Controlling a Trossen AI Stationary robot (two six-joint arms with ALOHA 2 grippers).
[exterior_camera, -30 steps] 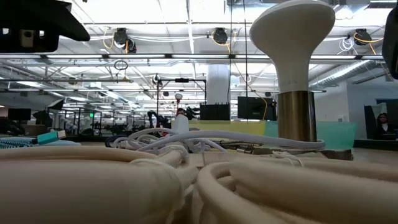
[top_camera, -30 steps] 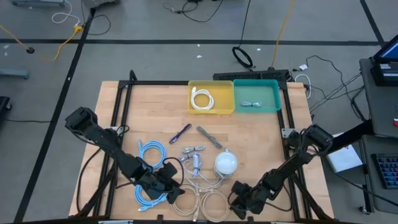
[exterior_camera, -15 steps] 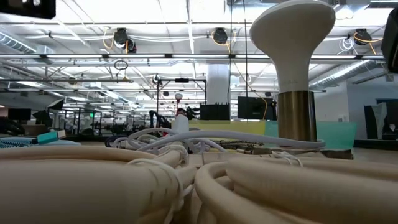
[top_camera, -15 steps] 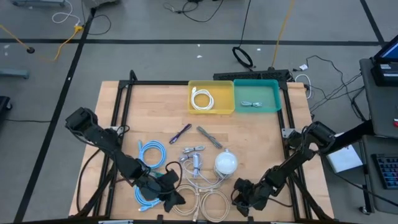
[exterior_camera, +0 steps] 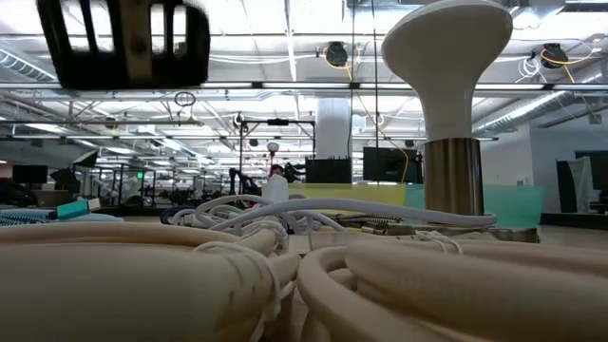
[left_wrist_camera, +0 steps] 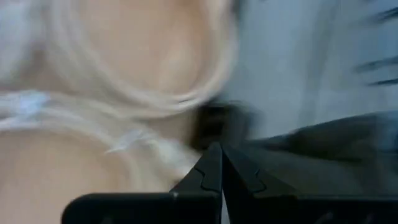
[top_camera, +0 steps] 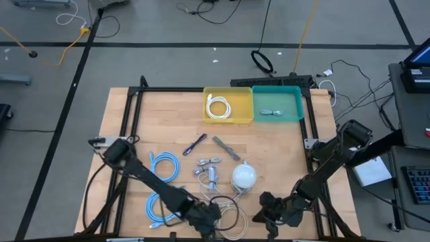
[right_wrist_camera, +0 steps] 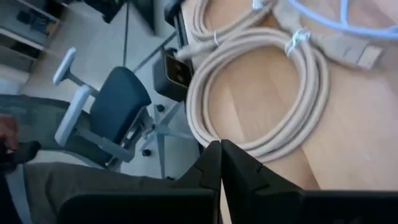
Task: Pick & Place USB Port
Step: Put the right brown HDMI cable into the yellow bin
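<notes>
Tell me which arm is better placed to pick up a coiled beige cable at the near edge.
Probably the left: its end effector, shut, hangs over the beige cable coils. The right end effector, also shut, sits beside them.

Yellow bin (top_camera: pixel 228 106) and teal bin (top_camera: pixel 277 103) touching, table's 12 o'clock edge — white lamp (top_camera: pixel 244 176) near centre; blue cable (top_camera: pixel 163 165) at 8 o'clock.

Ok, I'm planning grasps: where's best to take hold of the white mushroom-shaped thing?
The metal stem below the dome, approached level from the side. It stands upright; the stem is straight and slim, the dome wide and rounded. Stay above the cables at its base.
</notes>
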